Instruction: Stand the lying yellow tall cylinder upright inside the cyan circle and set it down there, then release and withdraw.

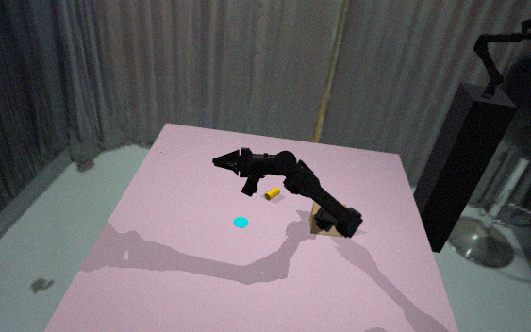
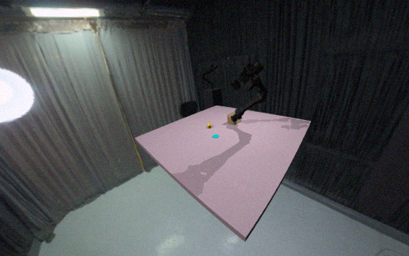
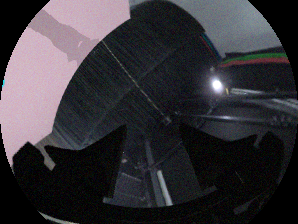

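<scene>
The yellow cylinder [image 1: 273, 193] [image 2: 209, 126] lies on its side on the pink table [image 1: 183, 307] [image 2: 246, 204] [image 3: 30, 90]. The cyan circle [image 1: 240, 223] [image 2: 215, 137] is a flat disc on the table, a short way from the cylinder, with nothing on it. A sliver of cyan shows at the left edge of the wrist view. My gripper [image 1: 214, 161] [image 3: 153, 127] is raised well above the table, pointing level rather than down. Its fingers stand apart with nothing between them in the wrist view. The cylinder is not seen in the wrist view.
The arm's base stands on a tan block [image 1: 316, 224] [image 2: 231, 119], to the right of the cylinder in the top view. The arm's shadow crosses the table. A second arm [image 1: 489, 63] stands on a dark pillar [image 1: 461, 160] beyond the table's right edge in that view.
</scene>
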